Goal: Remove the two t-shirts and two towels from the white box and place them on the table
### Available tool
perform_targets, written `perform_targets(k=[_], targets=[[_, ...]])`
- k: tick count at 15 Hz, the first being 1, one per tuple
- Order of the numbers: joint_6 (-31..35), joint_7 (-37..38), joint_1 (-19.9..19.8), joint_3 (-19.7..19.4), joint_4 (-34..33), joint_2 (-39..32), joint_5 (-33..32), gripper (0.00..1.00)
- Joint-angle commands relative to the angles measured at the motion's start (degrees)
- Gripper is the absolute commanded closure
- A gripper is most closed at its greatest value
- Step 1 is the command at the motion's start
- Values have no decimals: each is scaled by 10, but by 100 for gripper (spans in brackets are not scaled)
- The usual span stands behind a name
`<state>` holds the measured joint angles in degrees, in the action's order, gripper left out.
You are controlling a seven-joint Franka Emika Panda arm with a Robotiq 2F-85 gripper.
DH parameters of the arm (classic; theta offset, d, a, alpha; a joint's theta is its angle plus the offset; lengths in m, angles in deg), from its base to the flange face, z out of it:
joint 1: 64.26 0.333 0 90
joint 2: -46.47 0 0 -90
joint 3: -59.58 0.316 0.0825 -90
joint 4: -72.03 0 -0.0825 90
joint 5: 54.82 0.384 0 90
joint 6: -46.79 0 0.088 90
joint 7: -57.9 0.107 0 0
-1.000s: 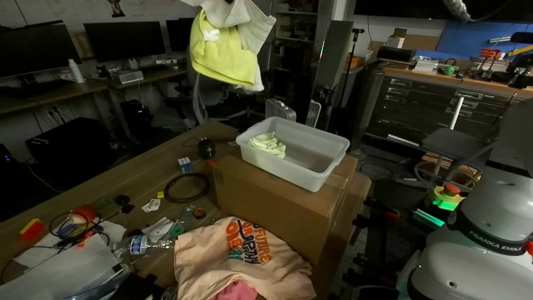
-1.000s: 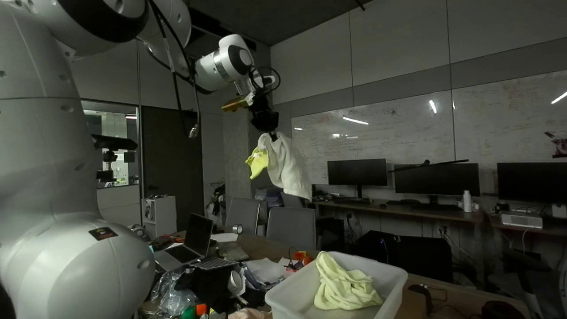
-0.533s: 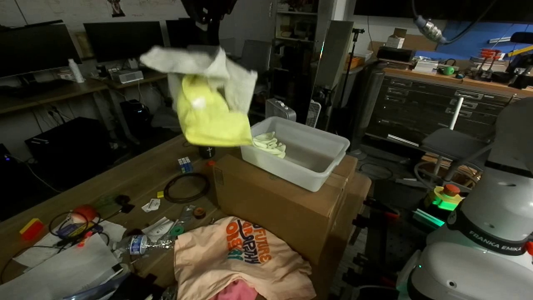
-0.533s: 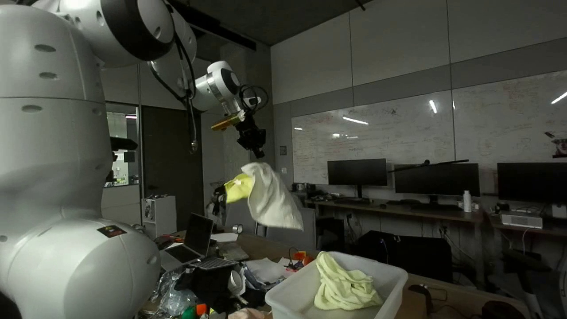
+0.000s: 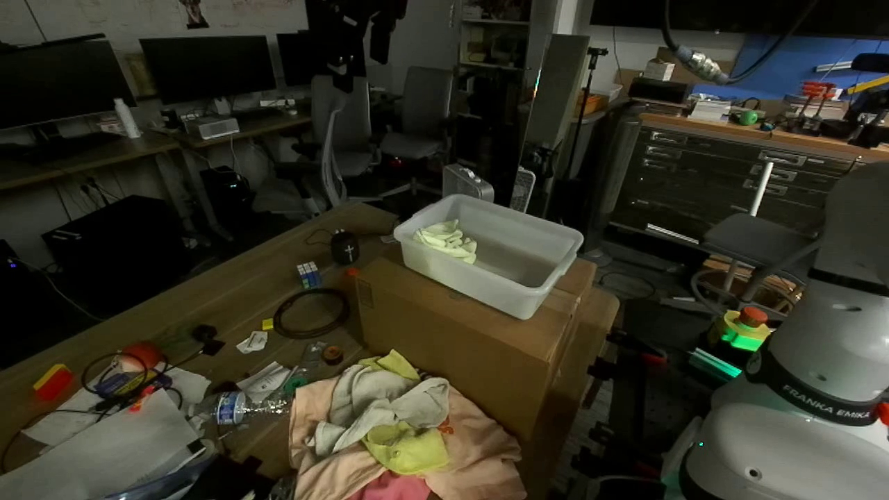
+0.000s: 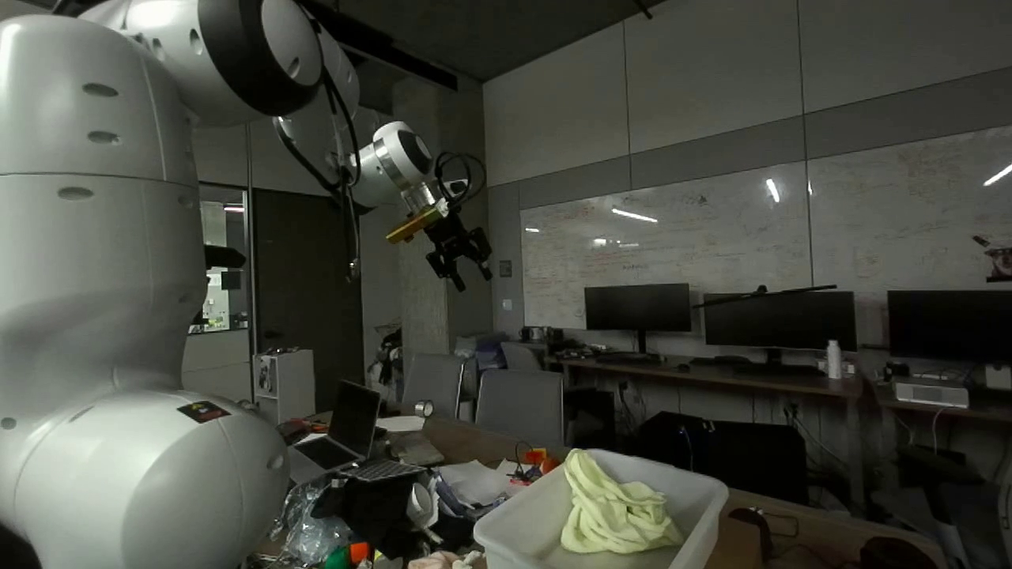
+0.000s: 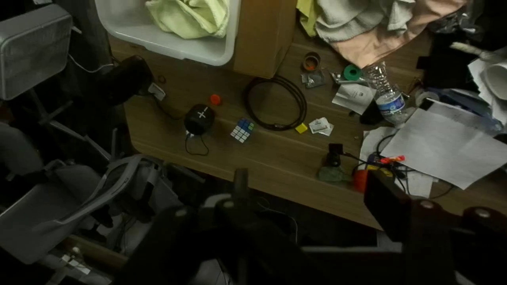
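My gripper [image 6: 473, 278] hangs in the air, higher than the white box [image 5: 465, 276], its fingers [image 7: 386, 206] spread well apart in the wrist view and in an exterior view. The white box sits on top of a brown cardboard box [image 5: 451, 333], which stands on the wooden table [image 5: 229, 298]. Inside the white box, toward one end, a pale yellow-green cloth [image 6: 613, 514] lies crumpled, seen in both exterior views. On the table, just beside the cardboard box, a grey-white cloth [image 5: 368, 389] lies bunched over a peach T-shirt [image 5: 483, 451], with brighter yellow cloth [image 5: 406, 450] showing at its edges; whether the two are one piece, I cannot tell. Pink fabric [image 5: 392, 487] shows at the shirt's near side. In the wrist view, a puzzle cube [image 7: 242, 130] lies near a coiled dark cable [image 7: 302, 103], and a plastic bottle [image 7: 390, 103] rests on its side near white papers [image 7: 447, 142].
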<state>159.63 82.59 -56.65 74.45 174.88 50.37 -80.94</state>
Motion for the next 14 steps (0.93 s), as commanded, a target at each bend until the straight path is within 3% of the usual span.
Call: perform_targets(k=[1, 7, 14], targets=[[-22, -47, -12, -39, -7, 3, 25, 0], [-14, -152, -59, -118, 36, -4, 75, 0], [42, -306, -104, -176, 76, -50, 115, 0]])
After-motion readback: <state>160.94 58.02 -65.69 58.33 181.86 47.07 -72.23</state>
